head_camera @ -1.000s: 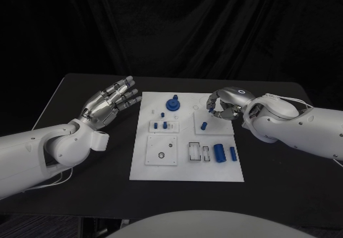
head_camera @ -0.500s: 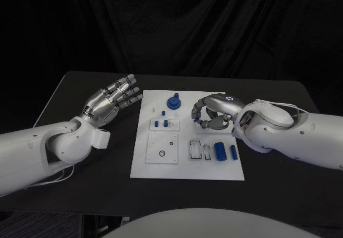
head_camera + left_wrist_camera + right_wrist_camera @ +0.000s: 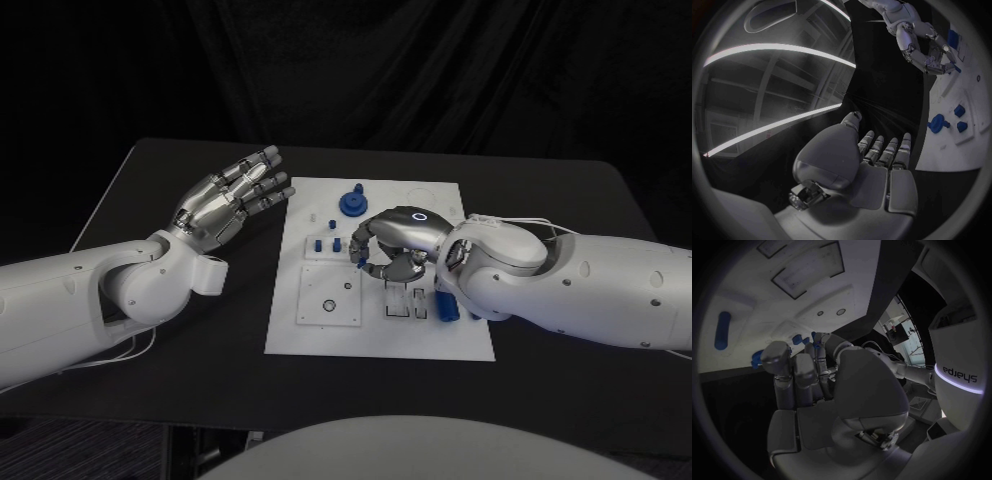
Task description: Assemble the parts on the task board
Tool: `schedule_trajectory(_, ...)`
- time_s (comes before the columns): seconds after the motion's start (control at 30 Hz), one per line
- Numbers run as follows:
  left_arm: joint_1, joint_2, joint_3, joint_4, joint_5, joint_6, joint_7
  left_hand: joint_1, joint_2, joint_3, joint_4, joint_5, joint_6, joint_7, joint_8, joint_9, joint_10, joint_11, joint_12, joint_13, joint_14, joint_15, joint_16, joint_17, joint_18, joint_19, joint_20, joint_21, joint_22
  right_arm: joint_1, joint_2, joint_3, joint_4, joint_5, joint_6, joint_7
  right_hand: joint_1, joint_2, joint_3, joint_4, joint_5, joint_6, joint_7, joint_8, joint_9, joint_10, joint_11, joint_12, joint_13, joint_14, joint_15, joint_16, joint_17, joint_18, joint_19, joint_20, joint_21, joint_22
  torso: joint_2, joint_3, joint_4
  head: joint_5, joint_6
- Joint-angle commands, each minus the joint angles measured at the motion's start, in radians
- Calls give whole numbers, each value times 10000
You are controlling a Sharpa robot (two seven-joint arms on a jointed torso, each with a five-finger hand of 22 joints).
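Head view | right hand (image 3: 387, 252) curled over task board (image 3: 378, 338), grasp unclear | left hand (image 3: 228, 200) spread

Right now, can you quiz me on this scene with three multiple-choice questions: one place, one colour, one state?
1. Where is the right hand? A) above the task board B) off the table C) on the left arm
2. What colour are the parts? A) red B) blue C) green
3. What is the left hand doing? A) gripping a part B) pressing the board C) holding nothing, fingers apart
Answers: 1 A, it hovers over the board's middle; 2 B, every piece is blue; 3 C, it is raised beside the board, empty.
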Motion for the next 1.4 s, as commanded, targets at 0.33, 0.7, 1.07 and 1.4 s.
schedule_trajectory(0.33,-77,121,9,-80,32,141,966,-92,110,130,-30,32,57,9,43,14,51,68,51,8,-22,21,23,1,-123,69,0,28,-63,-312,611,5,-517,-897,-12,-109,-57,9,66,-43,-70,-40,0,61,23,148,-16,-56,-17,151,-23,174,168,-180,156,7,195,1098,7,12,-11,66,-2)
schedule_trajectory(0.7,-200,81,9,-110,32,129,908,-93,126,152,-30,23,54,10,42,13,50,68,49,7,-25,21,24,1,-131,77,1,29,-59,-473,720,6,-725,-1061,-38,-209,-74,-17,74,-58,-72,-20,-12,48,18,223,-29,-74,-33,203,-33,253,273,-199,211,1,311,1134,-4,6,-17,93,-2)
schedule_trajectory(1.07,-323,72,11,-130,33,142,792,-93,150,190,-34,12,31,20,36,9,38,70,27,3,-35,24,20,-1,-145,70,0,25,-80,-543,788,8,-764,-1075,-106,-203,-89,-23,78,-55,-87,-12,-15,37,13,236,-30,-93,-43,219,-34,277,305,-201,220,-1,325,1139,-4,7,-15,60,-2)
schedule_trajectory(1.4,-345,31,11,-115,33,157,690,-90,155,223,-46,10,15,40,30,6,26,69,16,0,-42,33,22,-1,-162,62,2,19,-100,-604,755,8,-674,-1077,-69,-186,-104,-31,80,-56,-103,7,-19,32,10,262,-35,-108,-53,205,-37,251,251,-195,217,-3,302,1134,-2,5,-17,61,-2)
